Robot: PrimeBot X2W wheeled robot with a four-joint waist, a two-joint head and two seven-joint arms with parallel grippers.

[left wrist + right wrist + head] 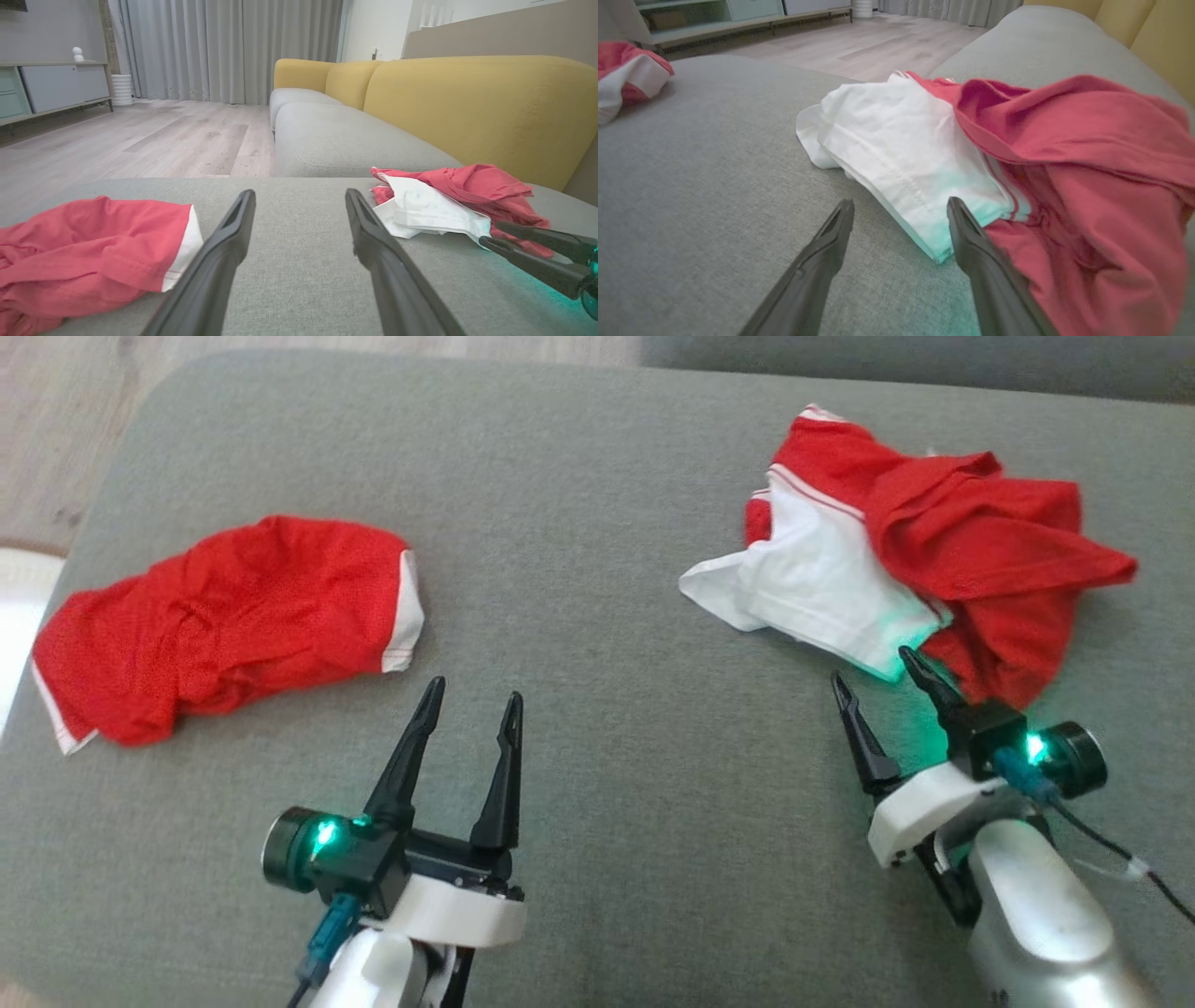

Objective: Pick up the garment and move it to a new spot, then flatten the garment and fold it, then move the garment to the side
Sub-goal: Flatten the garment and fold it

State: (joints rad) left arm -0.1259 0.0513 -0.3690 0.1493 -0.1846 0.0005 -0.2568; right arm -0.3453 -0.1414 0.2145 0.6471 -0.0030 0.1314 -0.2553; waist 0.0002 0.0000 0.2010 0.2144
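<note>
On the grey cushion (pixel 597 476) lie two crumpled red-and-white garments (pixel 224 625) (pixel 934 541).

Bare cushion (pixel 579 523) left of crumpled garment (pixel 980 523)

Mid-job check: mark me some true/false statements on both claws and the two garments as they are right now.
1. The left claw is open and empty. True.
2. The right claw is shut on the right-hand garment. False: it is open, close by that garment's white edge, gripping nothing.
3. Two red-and-white garments lie on the grey cushion. True: the left-hand garment lies apart from the other.
4. The right-hand garment is folded flat. False: it lies crumpled.
5. The left-hand garment lies inside the left claw. False: it lies off to that claw's left.
</note>
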